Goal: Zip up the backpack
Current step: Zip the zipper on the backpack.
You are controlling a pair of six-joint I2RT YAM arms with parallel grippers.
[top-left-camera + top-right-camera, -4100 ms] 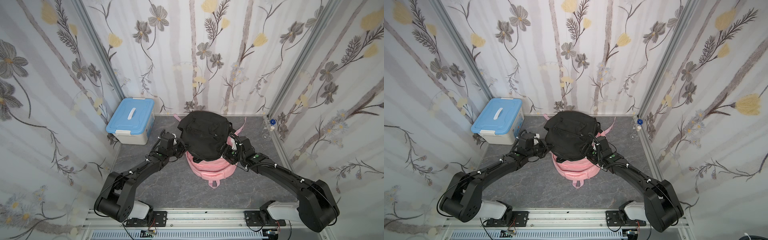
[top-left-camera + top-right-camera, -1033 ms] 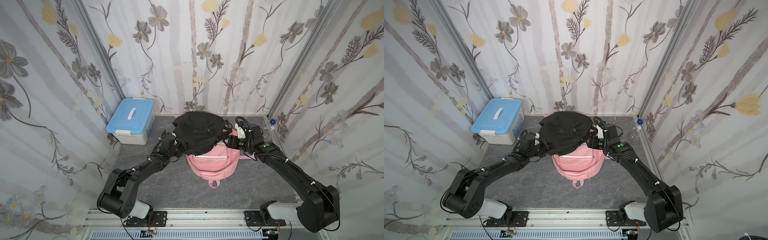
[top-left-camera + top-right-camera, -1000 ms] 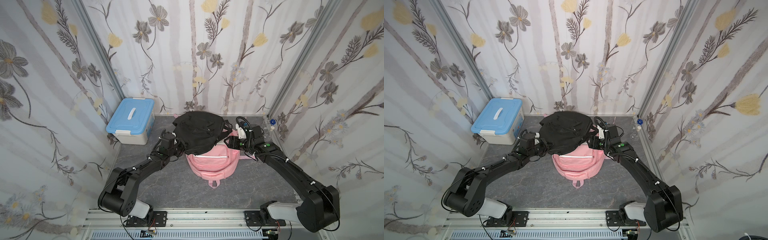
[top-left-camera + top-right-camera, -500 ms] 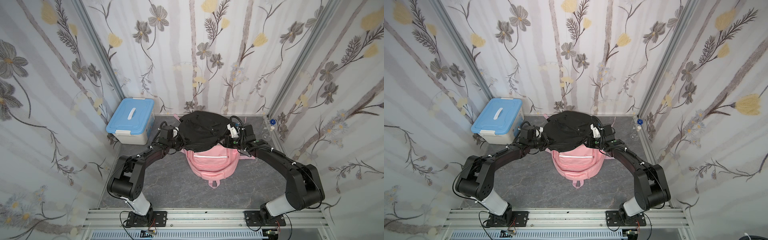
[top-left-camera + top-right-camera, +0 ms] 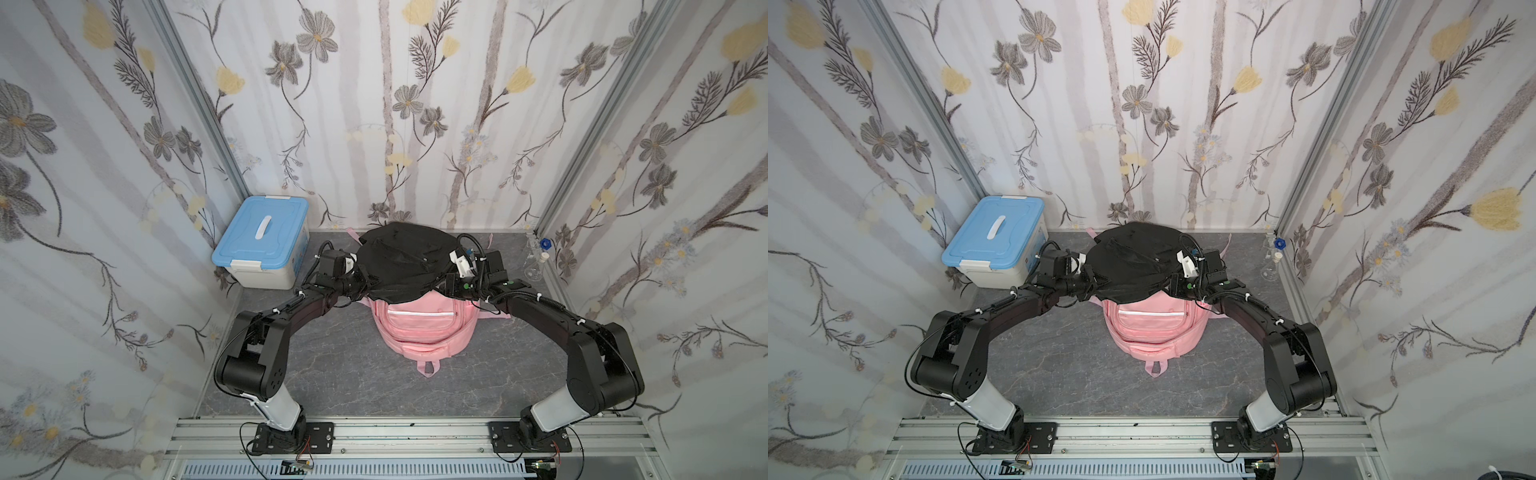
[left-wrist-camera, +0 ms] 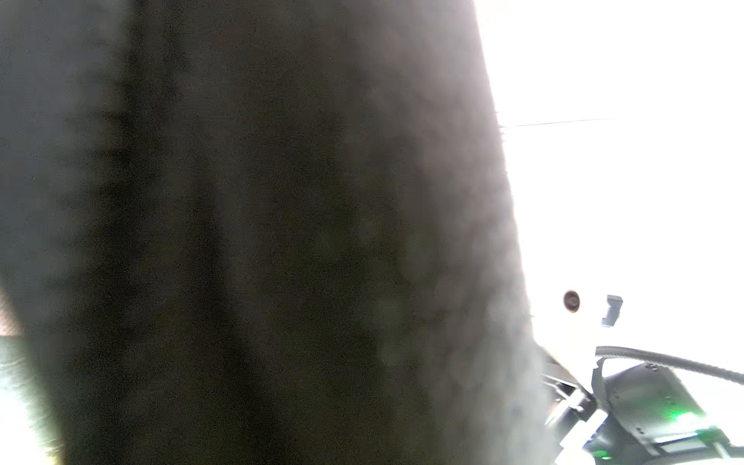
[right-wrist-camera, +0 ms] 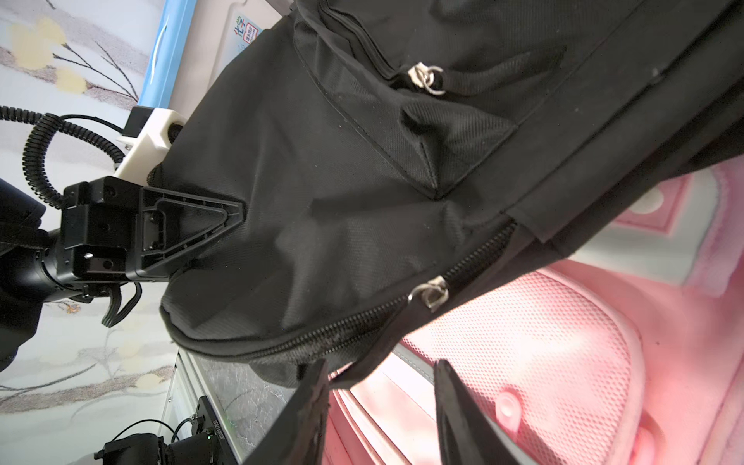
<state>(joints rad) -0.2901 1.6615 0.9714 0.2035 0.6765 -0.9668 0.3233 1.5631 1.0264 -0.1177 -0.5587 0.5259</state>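
Scene: grey marbled tabletop (image 5: 353,374) inside flower-papered walls.

- Black woven-nylon backpack (image 5: 399,262) (image 5: 1129,262): lifted off the table and spread between the two arms near the back wall. Its lower edge hangs over the upper part of a pink padded fabric backpack (image 5: 424,328) (image 5: 1154,328), which lies flat on the table at centre.
- Left gripper (image 7: 237,217) (image 5: 368,284): clenched on the black backpack's fabric at its left edge. The cloth puckers around the fingertips in the right wrist view. The left wrist view is almost filled by blurred dark fabric (image 6: 282,241).
- Right gripper (image 7: 380,364) (image 5: 446,286): sits at the bag's right lower edge, just under the main zipper. Jaws are parted, with pink mesh visible in the gap. A black pull strap hangs from the silver metal zipper slider (image 7: 432,292) and reaches down beside one finger (image 7: 318,398). I see nothing pinched between the two.
- The main zipper's teeth run along the bag's rim on both sides of that slider. I cannot tell how far it is closed.
- A second silver slider (image 7: 426,78) sits on the front pocket.
- White plastic storage box with a blue lid (image 5: 262,237) (image 5: 994,237): back left corner, just beside the left wrist.
- Clear glass flask with a blue cap (image 5: 536,266): by the right wall, apart from the bags.
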